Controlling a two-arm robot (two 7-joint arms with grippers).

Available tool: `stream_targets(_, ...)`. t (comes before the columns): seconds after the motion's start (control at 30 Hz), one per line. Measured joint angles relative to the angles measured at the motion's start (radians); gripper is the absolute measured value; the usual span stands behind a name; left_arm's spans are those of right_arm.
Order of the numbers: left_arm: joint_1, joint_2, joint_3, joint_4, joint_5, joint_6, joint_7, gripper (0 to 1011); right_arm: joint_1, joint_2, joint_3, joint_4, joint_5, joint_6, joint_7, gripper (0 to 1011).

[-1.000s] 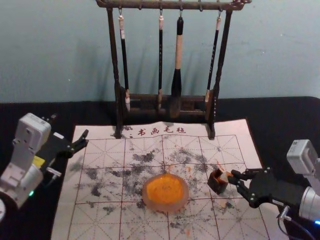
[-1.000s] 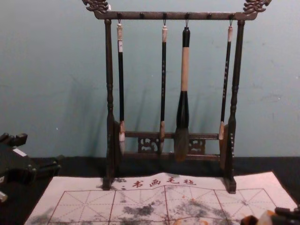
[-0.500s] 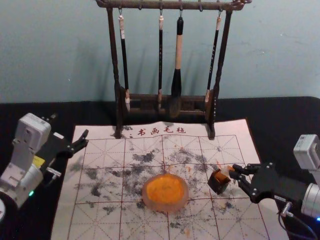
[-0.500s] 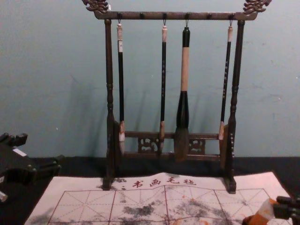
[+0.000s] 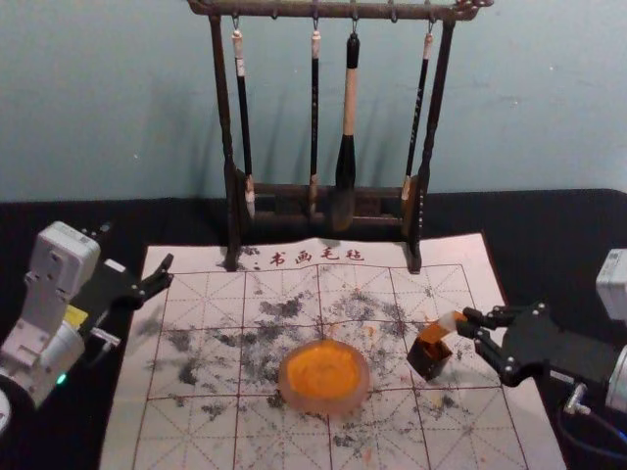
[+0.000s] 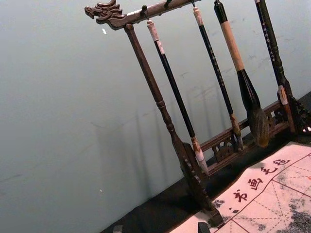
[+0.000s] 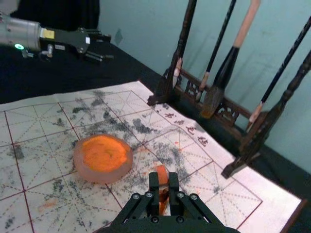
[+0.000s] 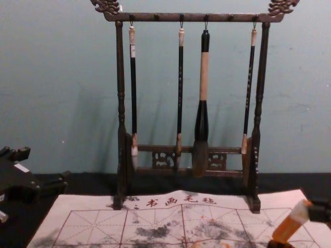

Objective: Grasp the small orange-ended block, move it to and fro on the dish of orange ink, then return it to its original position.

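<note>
1. Left gripper (image 5: 135, 249), black, spread wide with nothing between its fingers, parked over the left part of the black-covered counter (image 5: 69, 223), near the mat's left edge
2. Round frosted dish of orange ink (image 5: 324, 376), mid-mat on the white gridded, ink-stained mat (image 5: 196, 436)
3. Dark carved wooden rack (image 5: 233, 211) with four hanging brushes (image 5: 350, 93), near the counter's back edge
4. Small square dark-brown box (image 5: 428, 362), right of the dish, towards the mat's right edge
5. Small orange-ended block (image 5: 436, 332), tilted, pale end up, orange end down at the box's top
6. Right gripper (image 5: 466, 322), black, closed on the block's pale end, over the mat's right part
</note>
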Motion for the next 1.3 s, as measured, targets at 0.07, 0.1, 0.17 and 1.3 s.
stream_targets(0.07, 0.000, 0.000, 0.000, 0.000, 0.000, 0.000, 0.000, 1001, -0.001, 0.004, 0.003, -0.010, 0.002, -0.002, 0.001, 82)
stream_targets(0.1, 0.000, 0.000, 0.000, 0.000, 0.000, 0.000, 0.000, 1001, -0.002, 0.008, 0.005, -0.017, 0.003, -0.004, 0.002, 82)
stream_targets(0.17, 0.000, 0.000, 0.000, 0.000, 0.000, 0.000, 0.000, 1001, -0.001, 0.011, 0.006, -0.025, 0.004, -0.007, 0.004, 82)
stream_targets(1.3, 0.000, 0.000, 0.000, 0.000, 0.000, 0.000, 0.000, 1001, 0.213, -0.062, -0.221, 0.042, -0.149, 0.035, 0.089, 82)
